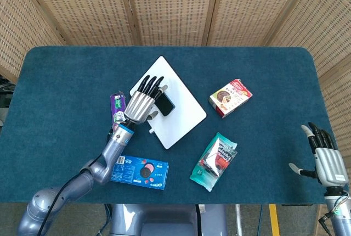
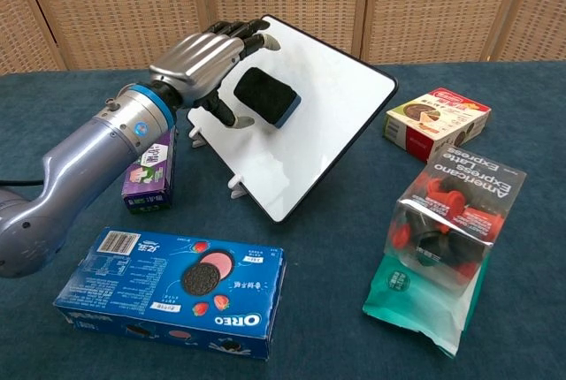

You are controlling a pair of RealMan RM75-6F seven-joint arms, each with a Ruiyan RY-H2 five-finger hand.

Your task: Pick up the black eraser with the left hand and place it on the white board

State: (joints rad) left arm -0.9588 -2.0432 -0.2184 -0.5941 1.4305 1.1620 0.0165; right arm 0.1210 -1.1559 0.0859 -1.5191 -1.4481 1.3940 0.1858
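The black eraser (image 1: 166, 104) (image 2: 265, 95) lies on the tilted white board (image 1: 181, 121) (image 2: 318, 141), near its upper left part. My left hand (image 1: 143, 100) (image 2: 199, 62) hovers just left of the eraser with its fingers spread. The fingertips reach over the board's top left edge, and the thumb stands apart from the eraser, so the hand holds nothing. My right hand (image 1: 326, 162) rests open at the table's near right corner, seen only in the head view.
A purple box (image 2: 150, 177) stands beside my left forearm. A blue Oreo box (image 2: 177, 287) lies in front of it. A red and white cake box (image 2: 436, 119) and a green snack bag (image 2: 442, 247) lie right of the board.
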